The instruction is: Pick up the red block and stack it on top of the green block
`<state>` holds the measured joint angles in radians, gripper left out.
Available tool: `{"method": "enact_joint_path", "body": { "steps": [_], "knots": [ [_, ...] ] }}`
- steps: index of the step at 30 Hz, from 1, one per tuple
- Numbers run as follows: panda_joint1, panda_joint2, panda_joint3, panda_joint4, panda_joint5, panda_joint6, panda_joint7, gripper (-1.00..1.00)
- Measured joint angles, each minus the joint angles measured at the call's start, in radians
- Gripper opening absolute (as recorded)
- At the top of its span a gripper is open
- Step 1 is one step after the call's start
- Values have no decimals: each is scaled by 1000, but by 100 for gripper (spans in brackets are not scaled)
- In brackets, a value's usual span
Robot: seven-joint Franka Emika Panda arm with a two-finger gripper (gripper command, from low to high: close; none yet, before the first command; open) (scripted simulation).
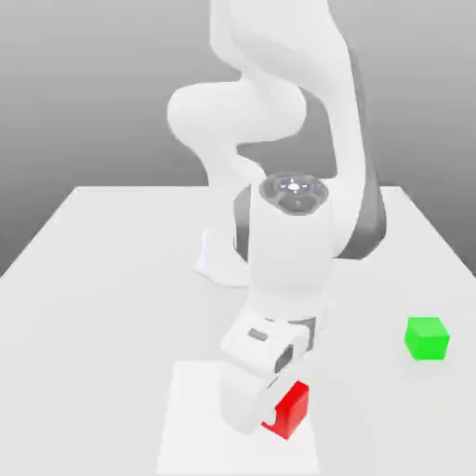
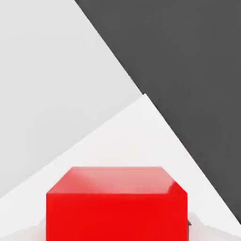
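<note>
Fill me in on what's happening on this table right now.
A white robot arm has its end effector down at the red block, shut on it near the front of the white table. The block looks to be at table level, not yet lifted. The green block sits alone toward the exterior view's right, with nothing stacked on it yet.

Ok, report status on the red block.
Gripper shut on red block, block low at table. Green block apart, top bare.
</note>
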<state>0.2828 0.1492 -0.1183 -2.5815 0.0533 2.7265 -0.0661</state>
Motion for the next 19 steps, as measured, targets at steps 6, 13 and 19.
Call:
{"method": "enact_joint_path", "body": {
  "steps": [6,13,19],
  "knots": [
    [286,-119,171,-73,-11,-49,95,-100],
    [480,-115,244,-125,-63,13,200,-100],
    [483,-15,225,-122,-101,109,229,100]
  ]
}}
